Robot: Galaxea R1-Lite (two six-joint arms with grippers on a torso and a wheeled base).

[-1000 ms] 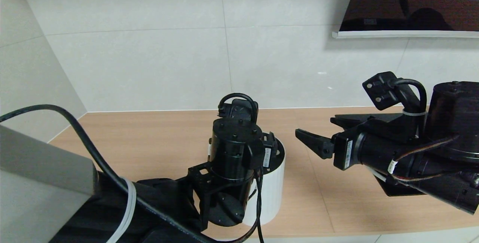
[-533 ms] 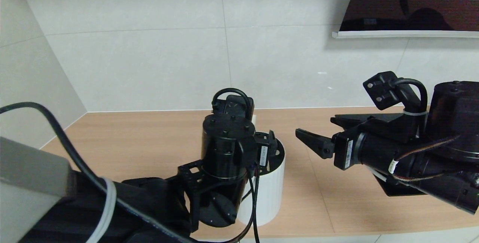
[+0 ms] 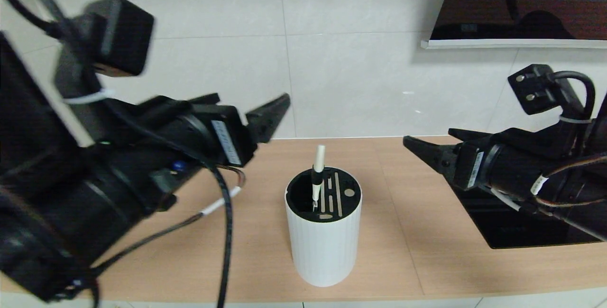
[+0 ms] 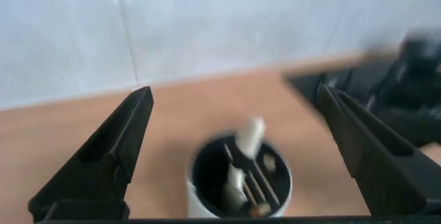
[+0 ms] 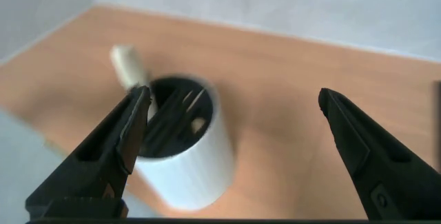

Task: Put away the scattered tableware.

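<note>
A white ribbed holder (image 3: 324, 246) with a black slotted top stands on the wooden counter (image 3: 142, 175). A white-handled utensil (image 3: 318, 163) stands upright in one of its openings. My left gripper (image 3: 253, 100) hangs open and empty, up and to the left of the holder. My right gripper (image 3: 429, 138) is open and empty to the holder's right, above the counter. From the left wrist, the open gripper (image 4: 234, 92) frames the holder (image 4: 238, 186) and the utensil (image 4: 249, 133). From the right wrist, the open gripper (image 5: 233, 94) looks down on the holder (image 5: 186, 162) and the handle (image 5: 127, 65).
A black cooktop (image 3: 521, 225) lies flush in the counter at the right, under my right arm. A tiled wall closes off the back, with a dark panel (image 3: 521, 4) mounted at its upper right. The counter's front edge runs just before the holder.
My left arm has lifted off the holder and swung up to the left, uncovering the utensil standing in it. My right arm has drawn back a little to the right and upward.
</note>
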